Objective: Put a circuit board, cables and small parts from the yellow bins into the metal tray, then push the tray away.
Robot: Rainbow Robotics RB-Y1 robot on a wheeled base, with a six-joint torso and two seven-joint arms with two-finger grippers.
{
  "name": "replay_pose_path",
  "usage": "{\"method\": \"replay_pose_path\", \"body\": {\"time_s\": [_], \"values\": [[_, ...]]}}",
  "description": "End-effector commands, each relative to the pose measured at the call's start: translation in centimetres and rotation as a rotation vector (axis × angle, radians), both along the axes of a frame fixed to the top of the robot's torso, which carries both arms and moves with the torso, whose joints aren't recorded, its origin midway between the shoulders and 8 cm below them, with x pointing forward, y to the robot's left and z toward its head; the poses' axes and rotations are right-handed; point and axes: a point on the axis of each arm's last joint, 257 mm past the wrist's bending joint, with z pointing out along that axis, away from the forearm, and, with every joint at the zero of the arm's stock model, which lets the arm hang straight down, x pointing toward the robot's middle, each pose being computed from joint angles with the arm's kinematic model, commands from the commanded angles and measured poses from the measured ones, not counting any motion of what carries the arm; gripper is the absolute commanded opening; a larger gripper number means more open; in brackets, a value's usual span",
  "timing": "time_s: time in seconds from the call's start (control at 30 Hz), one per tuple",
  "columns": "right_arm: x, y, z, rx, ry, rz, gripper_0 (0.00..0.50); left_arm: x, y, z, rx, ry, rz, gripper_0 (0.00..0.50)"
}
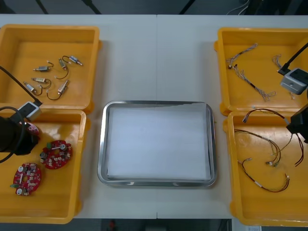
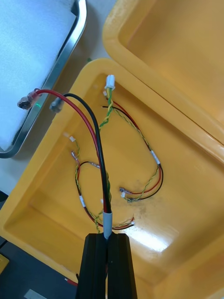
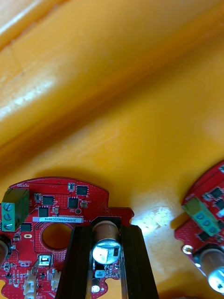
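Left of the tray (image 1: 102,159), my left pincer (image 3: 107,233) clamps a circuit board (image 3: 60,205) lying in the left bin (image 1: 72,192). The tray holds nothing yet. Right of the tray, my right pincer (image 2: 108,239) grips a cable (image 2: 93,140), raised over the right bin (image 2: 56,201). Delivery of both, the small parts (image 1: 50,77) and the push remain.

Left gripper (image 3: 107,231) and right gripper (image 2: 108,237) have flat matte black fingers (image 3: 77,266), square-tipped; each wrist bears a small grey box (image 1: 294,80) with a thin black cable (image 1: 294,58)
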Motion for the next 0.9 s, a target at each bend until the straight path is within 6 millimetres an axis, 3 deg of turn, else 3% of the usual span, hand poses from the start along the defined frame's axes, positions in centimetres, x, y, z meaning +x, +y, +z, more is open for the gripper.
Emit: {"method": "replay_pose_path", "body": {"time_s": [0.03, 0.43, 0.7, 0.9], "values": [[0.6, 0.3, 1.3, -0.071, -0.035, 0.035, 0.0, 0.6, 1.3, 2.6, 0.095, -0.017, -0.12, 0.0], [0.7, 0.2, 1.2, -0.08, -0.039, 0.036, 0.0, -1.5, 2.3, 5.1, 0.1, 0.062, -0.11, 0.0], [0.7, 0.2, 1.2, -0.08, -0.039, 0.036, 0.0, -3.2, 0.7, 9.0, 0.058, 0.14, -0.092, 0.0], [0.7, 0.2, 1.2, -0.08, -0.039, 0.036, 0.0, -3.1, -1.2, 12.0, 0.012, 0.122, -0.099, 0.0]]}}
